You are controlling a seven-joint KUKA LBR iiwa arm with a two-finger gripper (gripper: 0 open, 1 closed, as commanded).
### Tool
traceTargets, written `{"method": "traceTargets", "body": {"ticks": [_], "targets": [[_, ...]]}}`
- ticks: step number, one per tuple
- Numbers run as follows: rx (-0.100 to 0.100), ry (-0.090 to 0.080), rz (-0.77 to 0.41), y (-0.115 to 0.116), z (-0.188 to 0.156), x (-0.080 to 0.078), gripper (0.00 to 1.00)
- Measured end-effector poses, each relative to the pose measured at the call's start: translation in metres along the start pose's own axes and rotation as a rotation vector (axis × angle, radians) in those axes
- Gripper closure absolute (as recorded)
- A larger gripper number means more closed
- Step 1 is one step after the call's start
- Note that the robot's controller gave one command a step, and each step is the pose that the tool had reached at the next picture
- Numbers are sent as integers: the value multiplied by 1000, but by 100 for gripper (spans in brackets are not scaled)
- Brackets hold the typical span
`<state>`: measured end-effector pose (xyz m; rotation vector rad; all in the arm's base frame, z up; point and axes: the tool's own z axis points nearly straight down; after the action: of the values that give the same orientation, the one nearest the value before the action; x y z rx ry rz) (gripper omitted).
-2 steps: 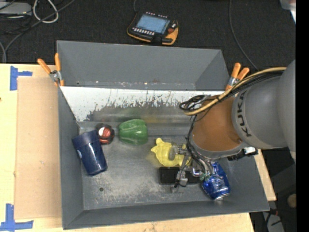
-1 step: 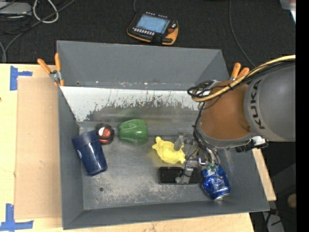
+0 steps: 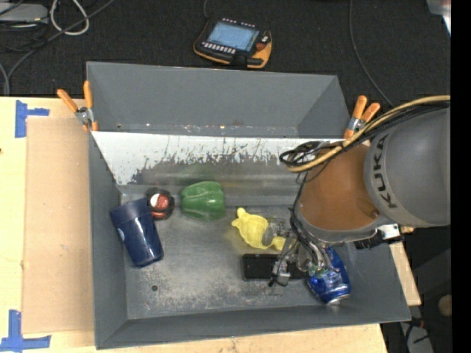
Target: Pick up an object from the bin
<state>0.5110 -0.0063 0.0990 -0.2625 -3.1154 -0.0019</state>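
Note:
My gripper [image 3: 282, 274] hangs low at the bin's right front, its fingertips down by the right end of a small black box [image 3: 257, 266] that lies flat on the floor. A crushed blue can [image 3: 329, 282] lies just right of the fingers. A yellow rubber toy [image 3: 254, 228] sits just behind the black box, close to the gripper's left side. Whether the fingers touch the black box is hidden by the gripper body.
Further left lie a green pepper-shaped toy [image 3: 202, 199], a small red and black ball [image 3: 159, 204] and a dark blue cup [image 3: 137, 232] on its side. The arm's orange cover and cables overhang the bin's right part.

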Motion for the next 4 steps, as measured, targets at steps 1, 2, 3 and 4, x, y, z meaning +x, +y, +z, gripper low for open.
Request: {"method": "traceTargets", "body": {"ticks": [1, 2, 3, 4], "targets": [[-2, -16, -6, -11, 30, 1, 0], [-2, -6, 79, -17, 29, 4, 100], [-2, -6, 79, -17, 29, 4, 100], [-1, 3, 78, -18, 17, 6, 100]]}}
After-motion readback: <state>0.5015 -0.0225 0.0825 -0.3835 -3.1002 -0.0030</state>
